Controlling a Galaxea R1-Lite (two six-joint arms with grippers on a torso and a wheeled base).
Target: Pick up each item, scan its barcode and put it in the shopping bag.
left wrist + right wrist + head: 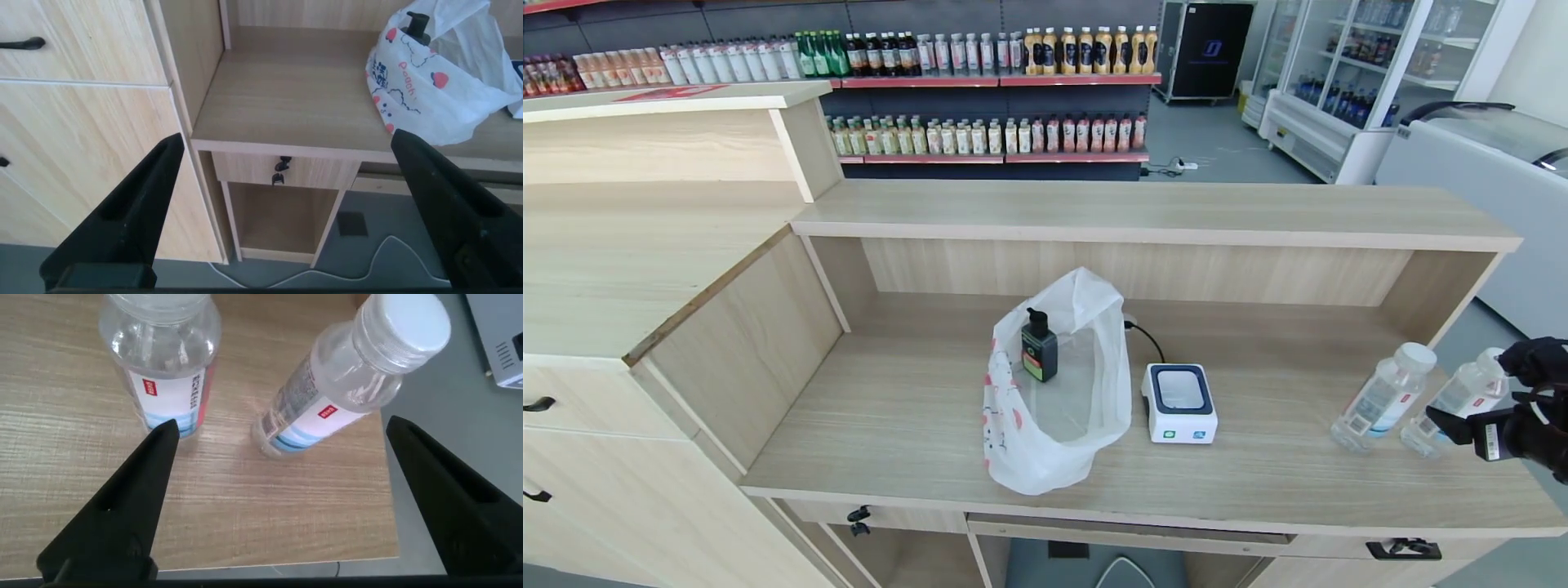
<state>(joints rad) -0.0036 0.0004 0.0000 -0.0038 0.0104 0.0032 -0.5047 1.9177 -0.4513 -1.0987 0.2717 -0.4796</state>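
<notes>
- On the shop counter (915, 425), two water bottles (1380, 396) sit right of the scanner (1178, 402) and bag (1054, 425).
- The right gripper (279, 429) hangs open beside one bottle.
- Next it should likely grab it.

Two clear water bottles (1380, 398) right of scanner (1179, 402); dark pump bottle (1039, 349) inside bag (1045, 457)

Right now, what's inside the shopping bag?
One dark pump bottle with a green label, upright, inside the shopping bag. The bag's near white wall covers its bottom, so anything lying low there cannot be seen.
</notes>
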